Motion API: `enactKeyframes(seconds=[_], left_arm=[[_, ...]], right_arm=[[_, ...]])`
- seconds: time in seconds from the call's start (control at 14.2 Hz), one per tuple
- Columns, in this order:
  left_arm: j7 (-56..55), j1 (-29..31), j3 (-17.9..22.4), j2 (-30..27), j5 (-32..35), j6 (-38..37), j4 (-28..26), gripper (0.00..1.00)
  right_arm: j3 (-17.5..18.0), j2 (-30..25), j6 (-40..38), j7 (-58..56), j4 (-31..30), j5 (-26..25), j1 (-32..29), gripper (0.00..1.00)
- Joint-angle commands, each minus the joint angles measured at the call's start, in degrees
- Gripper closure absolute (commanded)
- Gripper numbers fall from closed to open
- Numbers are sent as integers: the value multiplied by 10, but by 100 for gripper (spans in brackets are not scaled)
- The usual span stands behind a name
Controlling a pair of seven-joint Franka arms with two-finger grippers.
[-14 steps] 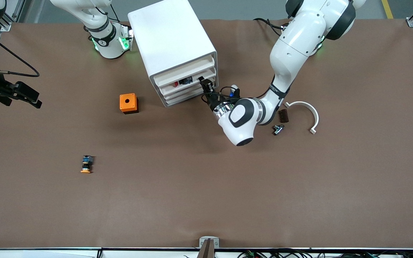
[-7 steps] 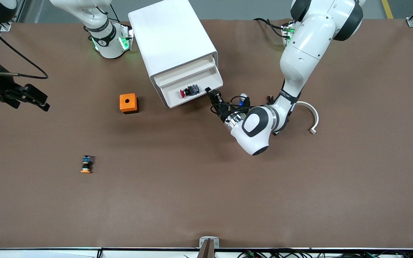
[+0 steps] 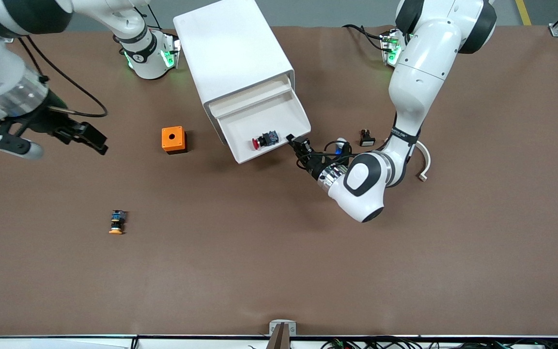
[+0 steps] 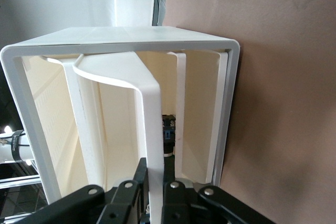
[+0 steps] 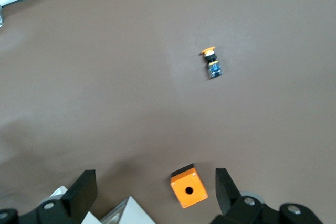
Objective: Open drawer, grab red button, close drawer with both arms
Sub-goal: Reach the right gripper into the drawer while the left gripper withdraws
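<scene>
Nearest the front camera, a yellow-orange-capped button (image 3: pixel 116 222) lies on its side on the brown table (image 3: pixel 279 271), toward the right arm's end. Farther in, the left gripper (image 3: pixel 294 143) is clamped tight on the front lip of the drawer (image 3: pixel 279 114), at the corner toward the left arm's end; the wrist view shows its fingers (image 4: pixel 137 182) pinching that thin white wall. The drawer stands pulled well out of the white cabinet (image 3: pixel 230 53), and the button (image 3: pixel 265 139) lies on its side inside it, near the front edge, red cap toward the right arm's end. An orange box (image 3: pixel 174 139) sits beside the cabinet. The right gripper (image 3: pixel 96 141) hovers over the table near that box, jaws spread wide and holding nothing. A small black part (image 3: pixel 366 137) and a white curved piece (image 3: pixel 423 162) lie by the left arm.
</scene>
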Motion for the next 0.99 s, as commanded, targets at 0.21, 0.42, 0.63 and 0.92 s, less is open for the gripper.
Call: enactKeyframes(seconds=[0.21, 0.42, 0.63, 0.92], left_arm=[[17, 2, 22, 6, 13, 4, -2, 76], [18, 9, 21, 6, 20, 4, -2, 25], [18, 15, 22, 3, 22, 4, -1, 0], [15, 39, 22, -4, 60, -1, 27, 0]], right_arm=[[-3, 12, 17, 165, -5, 3, 73, 0], [-3, 17, 23, 222, -4, 3, 101, 0], [-3, 24, 27, 271, -5, 2, 126, 0], [-3, 31, 31, 320, -5, 2, 149, 0]])
